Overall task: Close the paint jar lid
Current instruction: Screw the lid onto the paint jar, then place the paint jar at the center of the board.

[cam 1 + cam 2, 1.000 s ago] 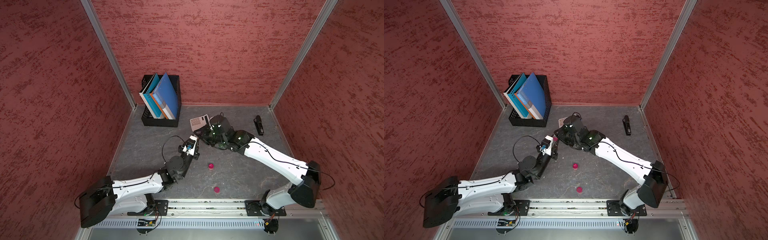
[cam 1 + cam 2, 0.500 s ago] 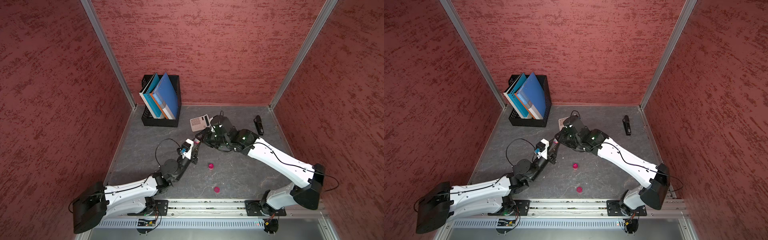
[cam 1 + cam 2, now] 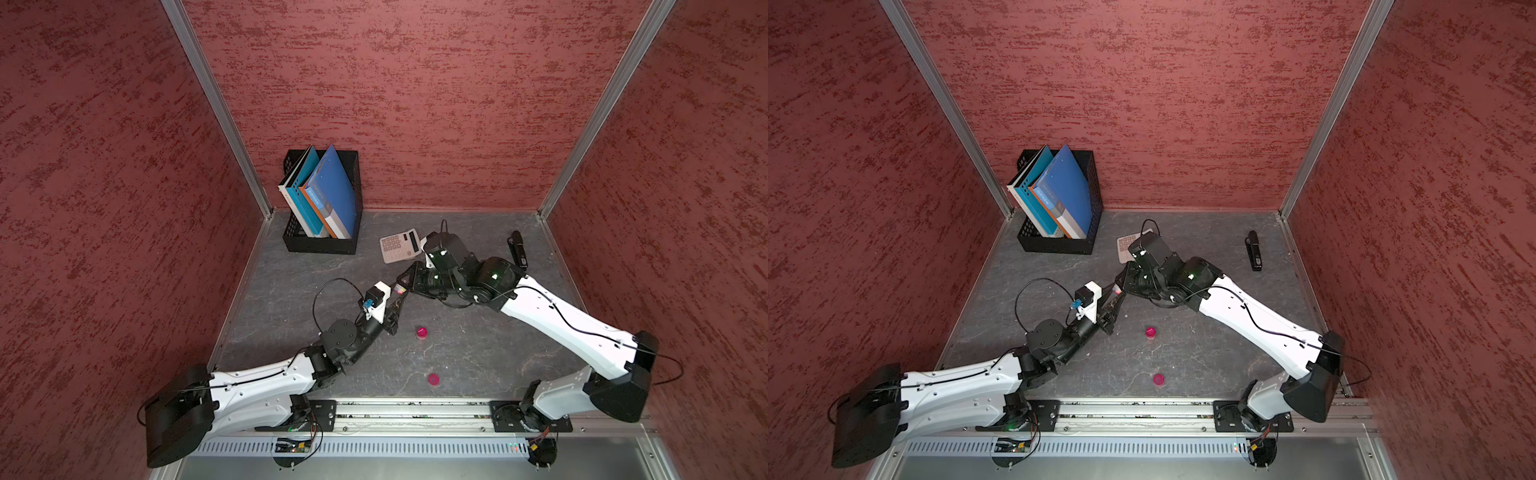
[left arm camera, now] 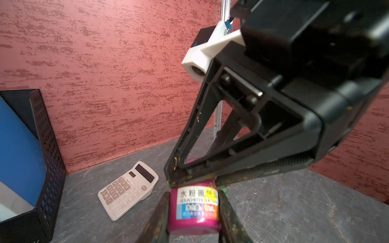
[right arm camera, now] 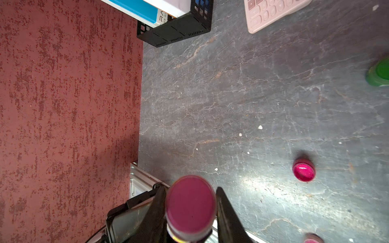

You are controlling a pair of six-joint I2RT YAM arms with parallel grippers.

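The paint jar (image 4: 194, 208) is magenta with a white printed label, and my left gripper (image 4: 194, 202) is shut on its sides. The round magenta lid (image 5: 190, 205) sits on the jar's top, and my right gripper (image 5: 190, 206) is shut on its rim. In both top views the two grippers meet above the middle of the table, the left gripper (image 3: 397, 301) below and the right gripper (image 3: 406, 284) above. The jar itself is almost hidden there between the black fingers.
A small magenta pot (image 3: 421, 332) and a magenta cap (image 3: 433, 379) lie on the grey table in front of the grippers. A calculator (image 3: 399, 245), a black file box with books (image 3: 322, 208) and a black stapler (image 3: 517, 249) sit behind. A green pot (image 5: 379, 73) shows nearby.
The left arm has drawn back and swung its elbow leftward; the right arm's elbow has shifted right. Both grippers stay joined at the jar with grips unchanged.
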